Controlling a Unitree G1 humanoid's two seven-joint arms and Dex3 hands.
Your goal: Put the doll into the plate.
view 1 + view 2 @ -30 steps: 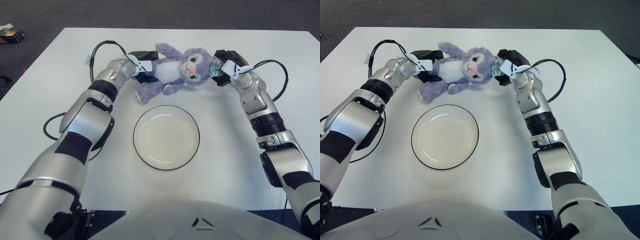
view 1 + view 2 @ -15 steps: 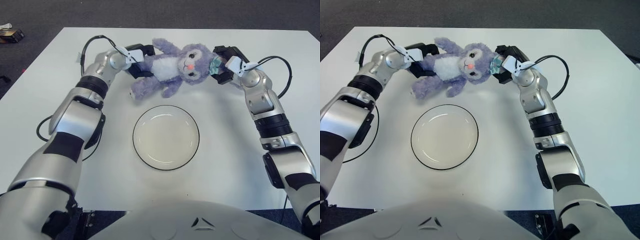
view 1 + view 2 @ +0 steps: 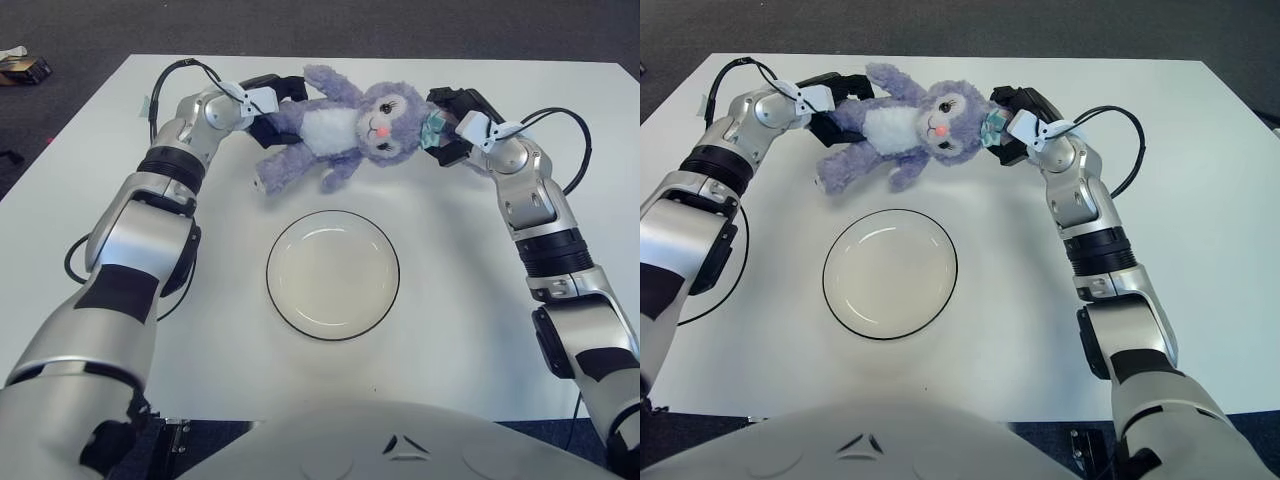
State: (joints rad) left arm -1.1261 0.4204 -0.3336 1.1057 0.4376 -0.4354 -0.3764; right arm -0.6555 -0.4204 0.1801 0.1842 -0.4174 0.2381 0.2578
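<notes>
At the far left edge of the left eye view you had a small dark object on the floor [image 3: 22, 68], which the right eye view cut off. Your left hand [image 3: 268, 98] was closed on the lower body of the fluffy purple plush doll with the white belly and pink nose [image 3: 335, 128], gripping it at the doll's hip. The doll lay stretched sideways between your two hands, its legs toward the left, its head toward the right, over the far part of the white counter [image 3: 450, 320]; whether it touched the counter you could not tell from either view. Nearer to you, below the doll and apart from it, stood the round white plate with the thin dark rim [image 3: 332, 274], flat on the counter with nothing in it, so the doll was not yet in the plate. Your right hand [image 3: 452, 125] was closed against the doll's head, at the small teal bow beside its ear. A black cable [image 3: 572, 135] looped out from your right wrist, and both eye views showed that loop equally fully.
</notes>
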